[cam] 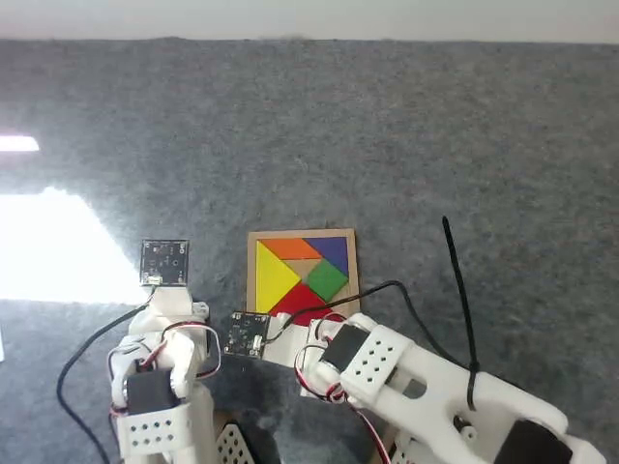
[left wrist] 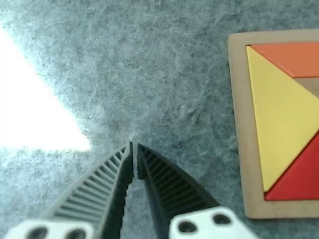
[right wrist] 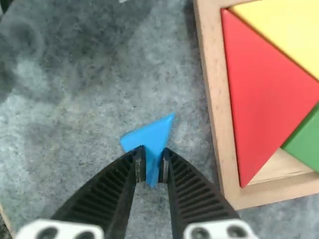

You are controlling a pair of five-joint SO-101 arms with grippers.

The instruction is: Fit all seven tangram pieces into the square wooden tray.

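The square wooden tray (cam: 251, 275) lies on the grey carpet at the centre, holding a yellow triangle (cam: 271, 275), an orange piece (cam: 290, 248), a purple triangle (cam: 332, 251), a green square (cam: 328, 278) and a red triangle (cam: 298, 302). My right gripper (right wrist: 151, 152) is shut on a light blue triangle (right wrist: 152, 137), just outside the tray's rim (right wrist: 212, 114) beside the red triangle (right wrist: 259, 99). A bare wooden gap (right wrist: 279, 167) shows in the tray next to the green square (right wrist: 306, 142). My left gripper (left wrist: 134, 147) is shut with nothing in it, over the carpet beside the tray's rim (left wrist: 238, 124).
Both arms' bases stand at the near edge of the table. A black cable (cam: 459, 280) rises from the right arm. A bright patch of light (cam: 58, 251) lies on the carpet at the left. Open carpet stretches beyond the tray.
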